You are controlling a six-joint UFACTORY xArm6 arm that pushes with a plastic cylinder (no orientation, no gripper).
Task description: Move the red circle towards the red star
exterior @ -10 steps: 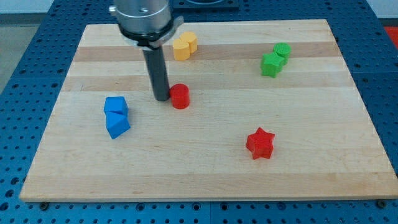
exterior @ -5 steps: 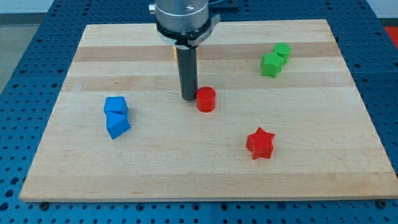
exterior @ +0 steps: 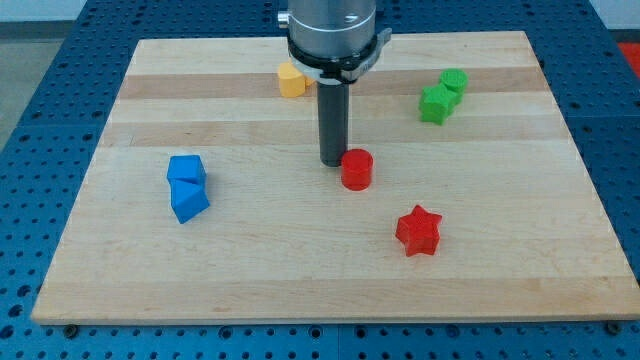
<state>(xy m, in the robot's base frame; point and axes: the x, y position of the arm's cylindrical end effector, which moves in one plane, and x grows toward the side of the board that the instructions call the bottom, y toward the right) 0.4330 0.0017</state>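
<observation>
Rod only, no gripper, nothing held. My tip (exterior: 333, 163) touching red circle (exterior: 357, 170) on its upper-left side. Red star (exterior: 418, 230) well apart, toward lower right across bare bench (exterior: 500, 270). Best pushed through the circle's centre, straight at the star, correcting any sideways slip.

Bright, even overhead light; soft short shadows sit under the blocks, faint sheen on the board (exterior: 500, 290), focus sharp throughout.

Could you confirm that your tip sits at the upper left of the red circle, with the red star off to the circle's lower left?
Not quite: the camera view shows the red star to the lower right of the red circle, not lower left. My tip is indeed at the circle's upper left.
</observation>
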